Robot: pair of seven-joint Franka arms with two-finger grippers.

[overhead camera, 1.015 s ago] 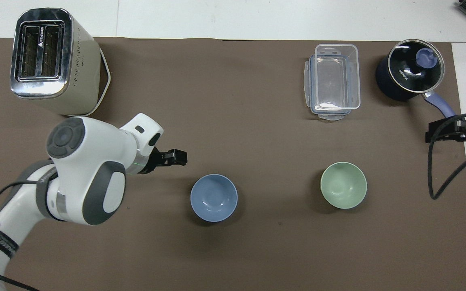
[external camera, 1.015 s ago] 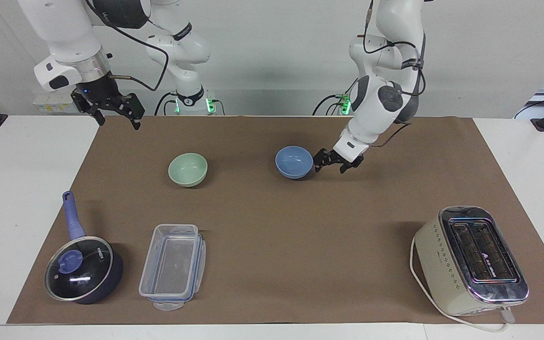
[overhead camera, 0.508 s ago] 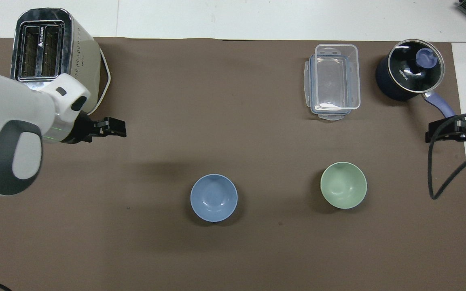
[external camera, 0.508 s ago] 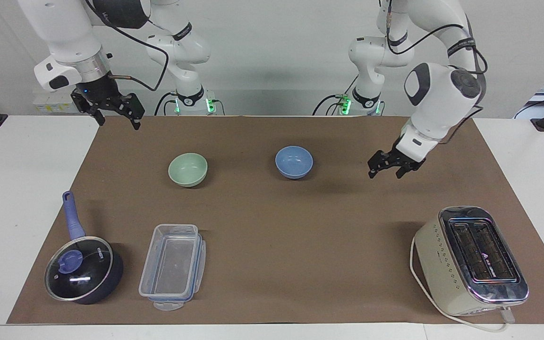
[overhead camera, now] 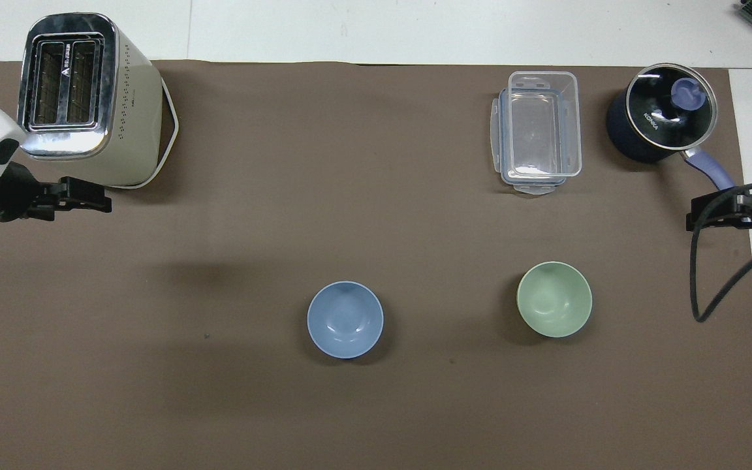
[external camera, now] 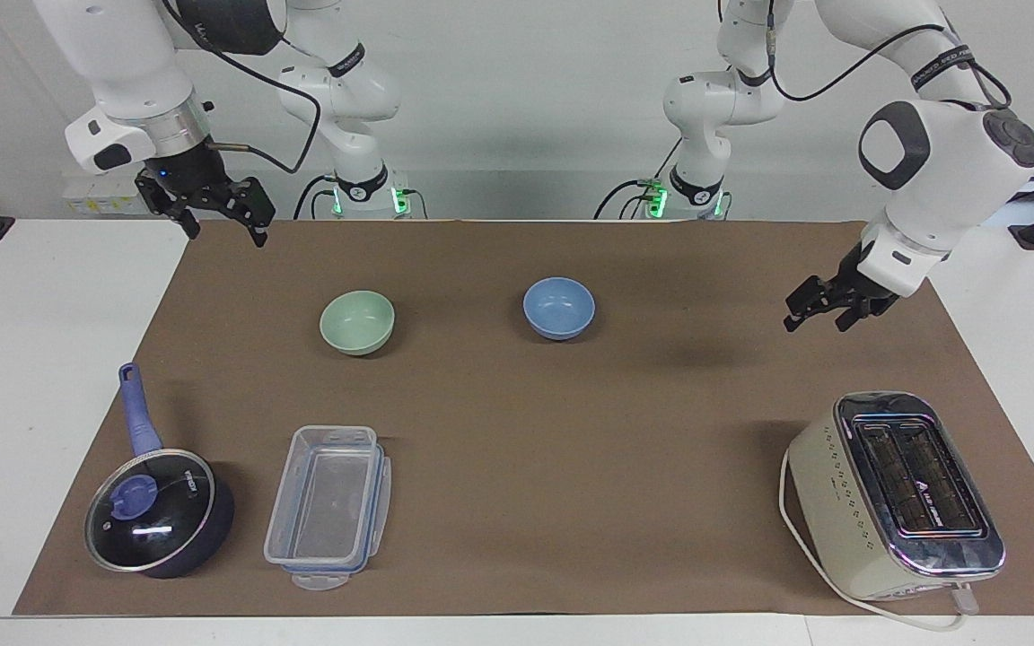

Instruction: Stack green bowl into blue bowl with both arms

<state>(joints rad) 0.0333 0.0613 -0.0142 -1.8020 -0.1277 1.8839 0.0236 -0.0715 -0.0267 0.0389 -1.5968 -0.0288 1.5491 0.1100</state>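
The green bowl [external camera: 357,322] and blue bowl [external camera: 559,308] sit upright and well apart on the brown surface [external camera: 517,502], both empty. The left gripper [external camera: 824,307] hangs over the mat near the toaster [external camera: 896,494], the right gripper [external camera: 212,208] over the mat's corner; both have jaws apart, holding nothing.

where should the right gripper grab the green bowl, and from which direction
Probably by the rim, coming straight down from above. The green bowl sits upright and open on the brown mat, apart from the blue bowl. One finger inside and one outside the thin wall should hold; the rounded outside offers little else to pinch.
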